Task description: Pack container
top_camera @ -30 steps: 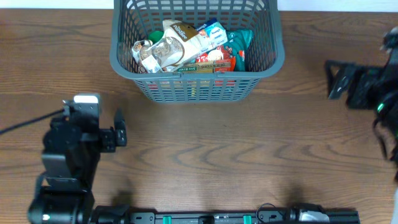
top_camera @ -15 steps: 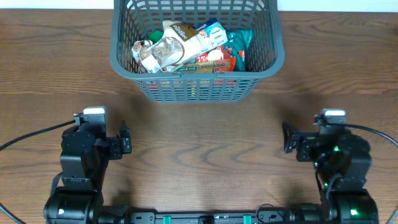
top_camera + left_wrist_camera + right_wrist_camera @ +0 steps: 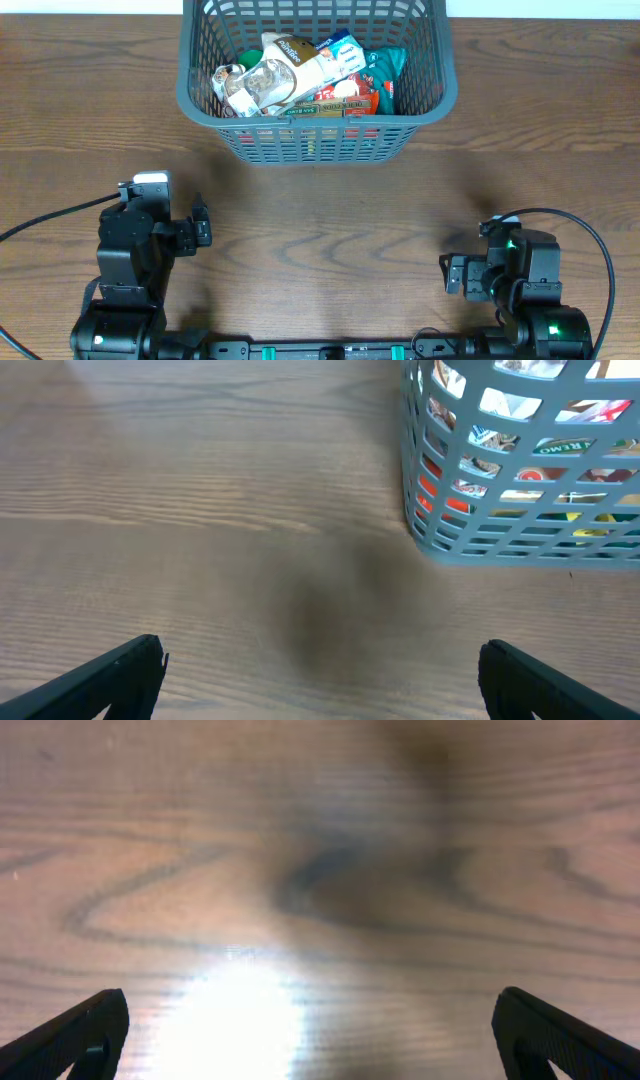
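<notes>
right arm: in the last second it has come in from the far right edge of the table [image 3: 320,230] and drawn back toward its own base; it now sits low at the near edge.
right claw [image 3: 452,274]: spread wide with nothing between the fingers; the wrist view shows only bare wood grain and a bright glare patch ahead of it [image 3: 310,1005].
left arm: it shifted a little early in that second and has held its place since.
left claw [image 3: 197,222]: also spread wide and empty, its fingers at the two lower corners of the wrist view [image 3: 322,653].
container [image 3: 190,95]: unmoved; it stands ahead of the left claw and off to its right, with its lattice corner in the upper right of that wrist view [image 3: 500,510]. it is ahead and to the left of the right claw, well apart from both.
snack packets [image 3: 300,75]: heaped inside the container, same pile as a second ago; none lies loose near either claw.
meaning for the task: with both claws empty and pulled back, and no packet visible outside the basket, the packing looks finished and the arms seem to be settling into rest.
</notes>
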